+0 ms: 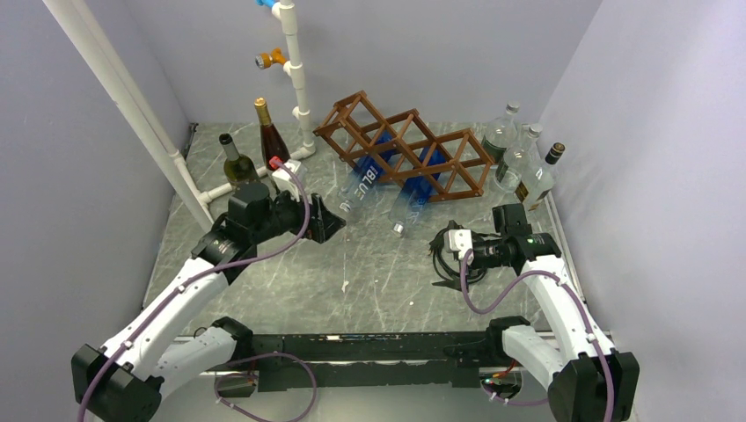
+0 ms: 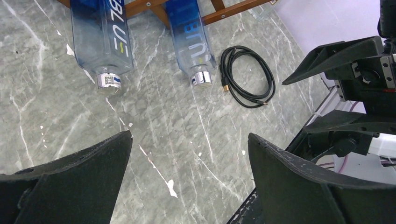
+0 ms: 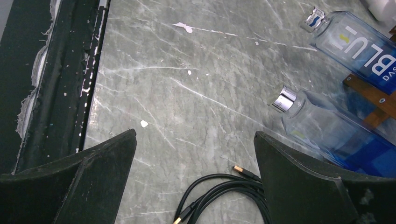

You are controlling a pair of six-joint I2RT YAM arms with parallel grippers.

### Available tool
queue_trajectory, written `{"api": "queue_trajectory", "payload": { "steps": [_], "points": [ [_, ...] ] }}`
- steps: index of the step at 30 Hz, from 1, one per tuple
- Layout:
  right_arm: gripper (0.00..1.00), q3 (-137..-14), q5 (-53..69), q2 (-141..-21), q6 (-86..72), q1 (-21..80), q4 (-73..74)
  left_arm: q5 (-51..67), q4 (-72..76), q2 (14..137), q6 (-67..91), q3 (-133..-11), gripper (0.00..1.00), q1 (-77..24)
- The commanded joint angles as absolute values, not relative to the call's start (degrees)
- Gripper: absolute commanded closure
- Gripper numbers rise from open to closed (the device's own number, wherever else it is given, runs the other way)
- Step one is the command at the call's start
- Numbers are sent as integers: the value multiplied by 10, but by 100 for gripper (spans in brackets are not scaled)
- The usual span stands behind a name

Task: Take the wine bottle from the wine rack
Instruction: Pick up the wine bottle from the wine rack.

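The brown wooden wine rack (image 1: 406,148) stands at the back of the table. Two blue-tinted bottles lie in its lower cells, necks slanting down to the tabletop on the near side. The left one (image 1: 359,186) (image 2: 100,42) (image 3: 362,44) is lettered BLU. The right one (image 1: 413,197) (image 2: 191,44) (image 3: 327,133) has a silver cap. My left gripper (image 1: 337,223) (image 2: 189,140) hovers open just left of the bottle necks, holding nothing. My right gripper (image 1: 437,249) (image 3: 195,137) is open and empty, low over the table to the right of the necks.
A coiled black cable (image 1: 453,266) (image 2: 247,77) (image 3: 229,191) lies under the right gripper. A brown bottle (image 1: 271,136) and a green bottle (image 1: 236,163) stand back left by a white pipe frame (image 1: 295,70). Clear bottles (image 1: 515,149) stand back right.
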State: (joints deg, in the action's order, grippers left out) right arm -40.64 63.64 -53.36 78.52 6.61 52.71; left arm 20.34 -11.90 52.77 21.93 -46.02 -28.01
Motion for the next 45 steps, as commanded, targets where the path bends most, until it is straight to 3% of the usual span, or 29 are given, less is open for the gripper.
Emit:
{"api": "queue_trajectory", "payload": {
  "steps": [1, 45],
  "points": [
    [0, -426, 664, -534, 799, 62, 526, 168, -104, 539, 202, -488, 1, -298],
    [0, -424, 666, -531, 799, 56, 526, 13, -30, 796, 111, -594, 1, -405]
  ]
}}
